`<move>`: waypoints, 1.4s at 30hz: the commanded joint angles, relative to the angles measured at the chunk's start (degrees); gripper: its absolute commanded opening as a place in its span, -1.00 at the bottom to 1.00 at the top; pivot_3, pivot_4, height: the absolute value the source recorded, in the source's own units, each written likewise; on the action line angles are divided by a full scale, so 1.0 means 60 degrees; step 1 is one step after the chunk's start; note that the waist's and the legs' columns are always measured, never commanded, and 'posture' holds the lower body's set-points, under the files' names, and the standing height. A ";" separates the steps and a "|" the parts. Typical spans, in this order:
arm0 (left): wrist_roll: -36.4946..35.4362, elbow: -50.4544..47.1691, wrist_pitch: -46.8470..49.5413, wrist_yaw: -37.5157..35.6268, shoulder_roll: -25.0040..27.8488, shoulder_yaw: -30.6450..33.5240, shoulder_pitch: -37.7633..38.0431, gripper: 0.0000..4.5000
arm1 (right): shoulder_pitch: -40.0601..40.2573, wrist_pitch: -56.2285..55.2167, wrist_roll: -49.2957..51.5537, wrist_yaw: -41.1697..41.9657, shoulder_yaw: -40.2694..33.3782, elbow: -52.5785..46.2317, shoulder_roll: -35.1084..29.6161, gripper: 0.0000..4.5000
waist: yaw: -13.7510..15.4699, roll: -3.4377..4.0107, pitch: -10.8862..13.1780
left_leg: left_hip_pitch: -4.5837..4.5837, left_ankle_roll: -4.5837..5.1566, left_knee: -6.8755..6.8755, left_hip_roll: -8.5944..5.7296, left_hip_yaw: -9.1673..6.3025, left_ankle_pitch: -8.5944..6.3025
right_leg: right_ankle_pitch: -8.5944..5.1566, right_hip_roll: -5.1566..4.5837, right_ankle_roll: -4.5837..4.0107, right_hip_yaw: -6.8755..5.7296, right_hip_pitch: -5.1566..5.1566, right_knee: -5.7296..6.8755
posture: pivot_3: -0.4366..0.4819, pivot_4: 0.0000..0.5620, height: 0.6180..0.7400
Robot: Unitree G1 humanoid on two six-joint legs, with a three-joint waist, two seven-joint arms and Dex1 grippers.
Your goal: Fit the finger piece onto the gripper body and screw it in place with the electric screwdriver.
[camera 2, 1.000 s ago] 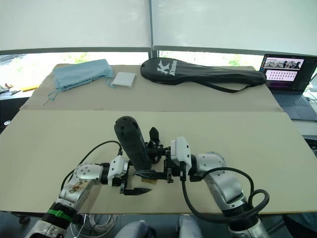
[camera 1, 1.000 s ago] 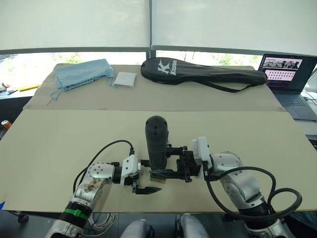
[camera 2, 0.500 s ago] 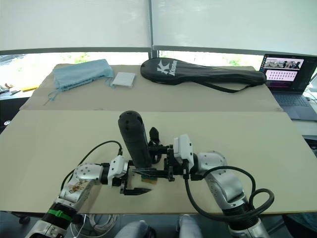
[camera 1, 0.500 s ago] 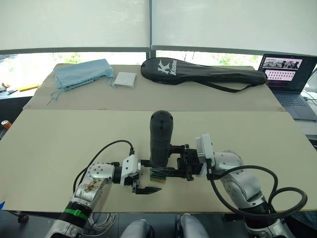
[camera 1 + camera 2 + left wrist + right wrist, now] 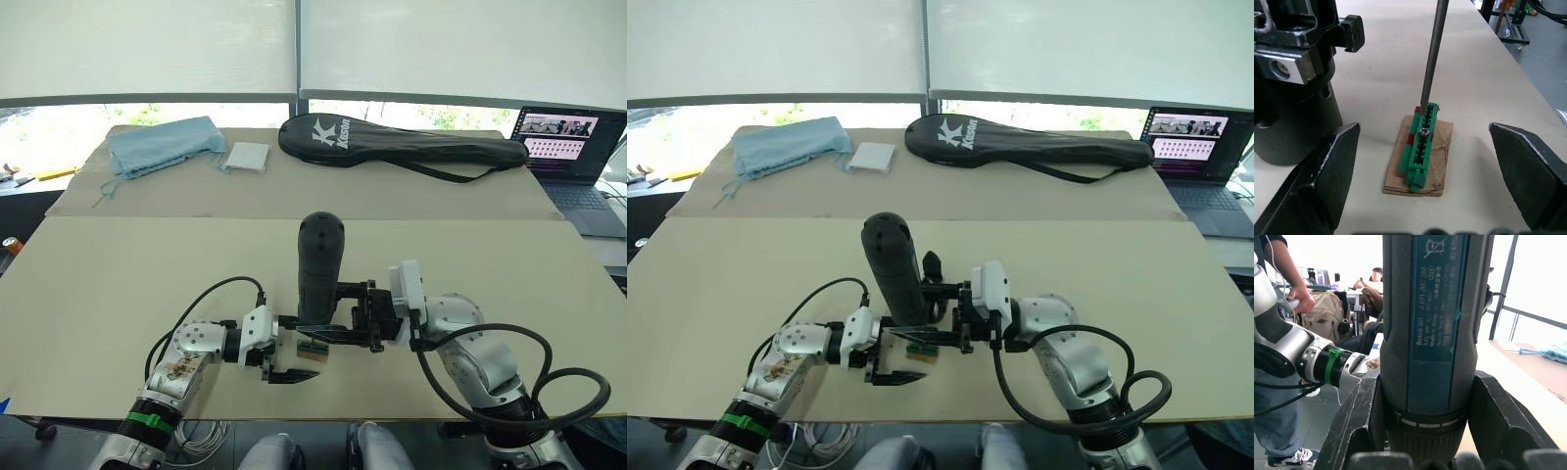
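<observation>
- Black, smooth-sided and cylindrical, the electric screwdriver (image 5: 320,266) stood nearly upright, clamped between the right gripper's (image 5: 1426,431) two fingers around its lower barrel; a printed label ran along the bluish body.
- Thin bare-metal shaft of its bit (image 5: 1432,54) came down onto a green ridged plastic block (image 5: 1420,146), the tip meeting it just beside a small round screw head.
- Flat tan cardboard pad (image 5: 1420,157), stacked in layers, lay under the green block, with a bit of red showing at the block's edge.
- Left gripper (image 5: 1425,161) rested low on the table with its broad, dull-black wedge fingers (image 5: 1317,171) spread wide, the block and pad lying between them, touching neither.
- Gripper body (image 5: 1293,73), a black blocky mechanism of machined metal faces on a rounded base, hung above the table just beyond the left gripper's one finger, near the block but apart from it.
- I could not pick out the finger piece as a separate part.
- Table (image 5: 118,284) was matte beige board.
- Well beyond both grippers lay a long black racket bag (image 5: 392,142), a crumpled blue cloth (image 5: 162,142) and a small white pad (image 5: 247,157); an open laptop (image 5: 573,147) stood far off on the right arm's side.
</observation>
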 commanded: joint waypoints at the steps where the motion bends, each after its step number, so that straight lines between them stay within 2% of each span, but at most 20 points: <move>1: 0.0219 0.0206 0.0223 0.0012 -0.0069 -0.0433 0.0214 0.97 | -0.0065 -0.0251 0.0071 -0.0036 -0.0102 -0.0277 0.0081 -0.15 | 0.0000 0.0000 0.0000 | 0.0000 0.0000 0.0000 0.0000 0.0000 0.0000 | 0.0000 0.0000 0.0000 0.0001 0.0000 0.0000 | -0.05 -0.47 1.00; 42: 0.0200 0.0090 0.0276 0.0094 -0.0016 -0.0429 0.0358 0.97 | 0.0029 -0.0167 -0.0039 0.0024 0.0035 -0.0186 0.0182 -0.15 | -0.0004 0.0000 0.0000 | 0.0000 0.0000 0.0000 0.0000 0.0000 0.0000 | 0.0000 0.0001 0.0000 0.0000 0.0000 0.0000 | -0.05 -0.47 1.00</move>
